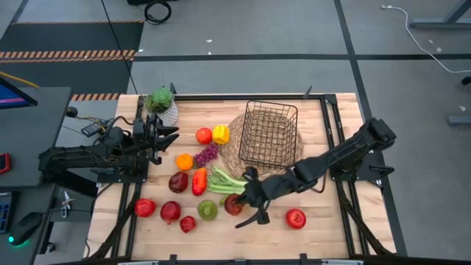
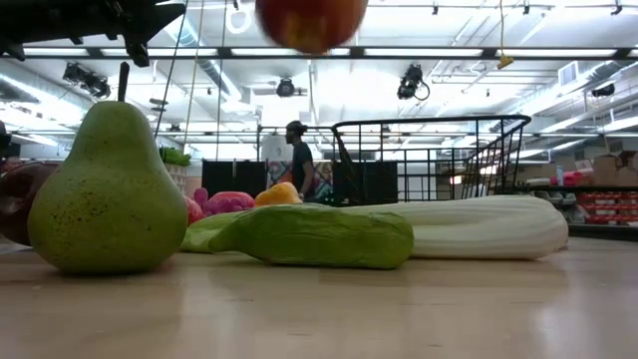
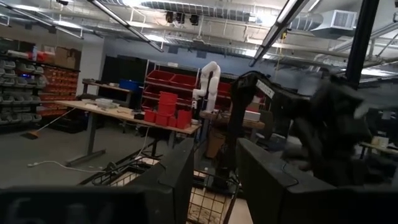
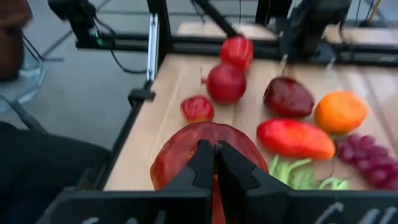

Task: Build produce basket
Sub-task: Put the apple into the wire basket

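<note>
Right gripper (image 1: 237,205) lifts a round red apple (image 4: 202,152) by its stem, above the pale wooden table (image 1: 324,228).
Its jaws are pinched together on the stem; the apple hangs clear of the tabletop near the long pale-green leek (image 2: 478,227) and green pear (image 2: 105,194). The black wire-grid basket (image 1: 269,132) stands on a round woven mat (image 1: 235,151), well apart. The left gripper (image 1: 165,138) waits near the potted plant (image 1: 160,103), jaws slightly apart, holding nothing.

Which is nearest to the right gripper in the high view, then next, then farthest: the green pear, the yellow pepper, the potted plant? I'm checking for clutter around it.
From the right gripper, shut on a red apple:
1. Green pear, just beside it toward the left arm.
2. Yellow pepper, farther back, beside the woven mat.
3. Potted plant, at the far back corner on the left arm's side.
</note>
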Controlling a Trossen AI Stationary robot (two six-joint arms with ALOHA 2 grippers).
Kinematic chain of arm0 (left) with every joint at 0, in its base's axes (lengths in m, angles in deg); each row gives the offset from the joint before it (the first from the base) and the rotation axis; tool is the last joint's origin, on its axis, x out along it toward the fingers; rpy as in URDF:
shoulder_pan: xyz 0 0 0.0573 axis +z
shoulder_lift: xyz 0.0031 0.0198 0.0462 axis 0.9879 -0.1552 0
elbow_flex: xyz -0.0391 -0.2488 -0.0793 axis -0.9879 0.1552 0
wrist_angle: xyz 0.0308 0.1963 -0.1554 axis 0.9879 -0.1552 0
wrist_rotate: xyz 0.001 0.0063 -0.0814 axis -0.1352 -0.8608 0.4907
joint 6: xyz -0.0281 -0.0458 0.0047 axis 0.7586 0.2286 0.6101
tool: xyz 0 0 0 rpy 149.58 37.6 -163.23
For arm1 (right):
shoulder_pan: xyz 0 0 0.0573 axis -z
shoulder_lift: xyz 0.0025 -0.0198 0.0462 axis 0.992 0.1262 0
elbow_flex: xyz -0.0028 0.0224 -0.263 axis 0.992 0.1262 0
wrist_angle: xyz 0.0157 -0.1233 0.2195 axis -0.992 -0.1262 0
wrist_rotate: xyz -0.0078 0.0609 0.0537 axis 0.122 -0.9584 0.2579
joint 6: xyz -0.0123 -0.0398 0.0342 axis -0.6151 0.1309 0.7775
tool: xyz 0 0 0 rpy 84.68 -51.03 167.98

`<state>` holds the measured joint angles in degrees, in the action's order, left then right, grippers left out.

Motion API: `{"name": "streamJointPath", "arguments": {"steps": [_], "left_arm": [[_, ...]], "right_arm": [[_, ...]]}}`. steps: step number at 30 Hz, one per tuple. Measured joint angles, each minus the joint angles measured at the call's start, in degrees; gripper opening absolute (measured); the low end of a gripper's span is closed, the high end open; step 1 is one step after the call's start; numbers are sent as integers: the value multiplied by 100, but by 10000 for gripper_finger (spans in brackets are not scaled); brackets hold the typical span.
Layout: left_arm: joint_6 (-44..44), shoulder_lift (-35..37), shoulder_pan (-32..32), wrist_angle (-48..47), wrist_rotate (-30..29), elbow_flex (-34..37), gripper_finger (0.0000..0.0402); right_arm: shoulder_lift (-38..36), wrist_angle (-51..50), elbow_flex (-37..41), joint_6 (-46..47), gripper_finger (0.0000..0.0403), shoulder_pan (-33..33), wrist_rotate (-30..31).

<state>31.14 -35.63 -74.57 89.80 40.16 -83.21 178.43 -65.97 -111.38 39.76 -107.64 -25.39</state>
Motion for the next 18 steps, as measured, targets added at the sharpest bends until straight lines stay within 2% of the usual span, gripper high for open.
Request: {"name": "streamJointPath", "arguments": {"steps": [4, 9, 18], "left_arm": [[35, -266, 0, 89, 198, 4, 134], [257, -967, 0, 497, 223, 4, 157], [10, -1957, -152, 1015, 265, 4, 237]], "right_arm": [[-328, -9, -2, -19, 12, 48, 29], [-607, -320, -4, 6, 13, 160, 318], [-847, -768, -5, -103, 13, 400, 605]]}}
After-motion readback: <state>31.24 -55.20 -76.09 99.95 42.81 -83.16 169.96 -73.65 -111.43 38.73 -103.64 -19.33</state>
